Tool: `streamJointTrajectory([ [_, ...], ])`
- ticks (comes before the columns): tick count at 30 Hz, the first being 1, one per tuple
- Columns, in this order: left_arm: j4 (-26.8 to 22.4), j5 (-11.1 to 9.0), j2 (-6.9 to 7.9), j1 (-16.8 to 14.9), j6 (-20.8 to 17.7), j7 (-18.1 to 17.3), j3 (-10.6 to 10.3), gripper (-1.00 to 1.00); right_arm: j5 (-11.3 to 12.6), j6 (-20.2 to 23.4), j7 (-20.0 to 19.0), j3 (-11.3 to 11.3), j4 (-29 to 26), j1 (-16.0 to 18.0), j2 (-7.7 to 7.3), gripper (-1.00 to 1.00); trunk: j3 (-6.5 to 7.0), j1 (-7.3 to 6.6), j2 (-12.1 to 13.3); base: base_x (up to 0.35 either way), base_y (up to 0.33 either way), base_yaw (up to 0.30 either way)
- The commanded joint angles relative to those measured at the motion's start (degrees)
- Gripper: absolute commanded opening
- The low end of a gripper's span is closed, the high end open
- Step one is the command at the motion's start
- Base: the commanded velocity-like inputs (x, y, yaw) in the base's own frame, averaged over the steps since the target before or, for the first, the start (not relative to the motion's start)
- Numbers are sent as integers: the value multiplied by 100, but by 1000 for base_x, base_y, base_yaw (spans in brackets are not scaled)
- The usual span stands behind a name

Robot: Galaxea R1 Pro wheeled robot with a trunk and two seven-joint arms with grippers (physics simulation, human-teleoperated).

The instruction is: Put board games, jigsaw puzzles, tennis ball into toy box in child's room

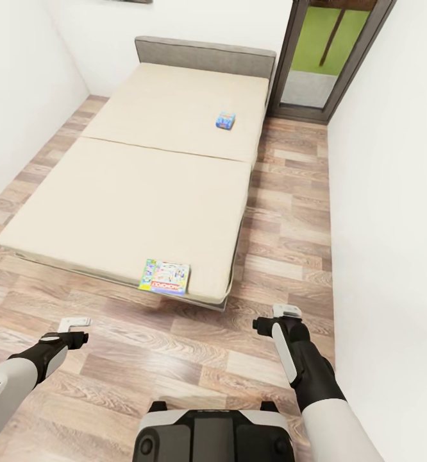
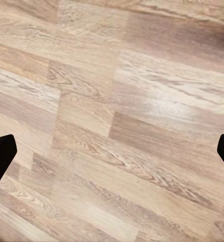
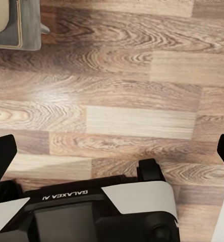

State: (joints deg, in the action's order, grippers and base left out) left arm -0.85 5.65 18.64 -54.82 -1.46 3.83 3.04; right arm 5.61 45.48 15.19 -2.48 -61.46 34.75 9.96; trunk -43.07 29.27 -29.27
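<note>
Head view shows us standing at the foot of the bed (image 1: pixel 130 192), a wide beige mattress on a light grey frame with a grey headboard against the far white wall. Wood-plank floor (image 1: pixel 290 212) runs along the bed's right side to a dark-framed glass door (image 1: pixel 316 58) in the far corner, and a white wall closes us in on the right. One board game (image 1: pixel 165 276), printed in yellow, green and red with big letters, lies flat at the near edge of the mattress, close to its right corner; a small blue board game (image 1: pixel 225 120) lies far up the bed near the right edge. Nothing stands between us and the nearer box except open floor. Our left gripper (image 1: pixel 74 324) hangs low over the planks, to the left of that box and short of the bed; our right gripper (image 1: pixel 286 312) hangs to its right, also short of the mattress. In both wrist views the dark fingertips (image 2: pixel 1 156) (image 3: pixel 2 156) sit at opposite edges, so both jaws are spread wide and carry nothing. The right wrist view also catches a bed corner (image 3: pixel 21 30) and our own base (image 3: pixel 92 206).
</note>
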Motion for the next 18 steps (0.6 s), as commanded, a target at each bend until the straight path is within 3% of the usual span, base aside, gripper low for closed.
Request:
streamJointTrajectory([
  [1,-3,59,0,-2,-14,13,32,100,58,14,45,-7,-5,1,4,100,-1,2,-7,0,0,71],
  [18,-3,59,-6,-2,-22,-4,38,100,80,13,38,-15,-1,1,4,100,58,2,-7,-23,51,74],
])
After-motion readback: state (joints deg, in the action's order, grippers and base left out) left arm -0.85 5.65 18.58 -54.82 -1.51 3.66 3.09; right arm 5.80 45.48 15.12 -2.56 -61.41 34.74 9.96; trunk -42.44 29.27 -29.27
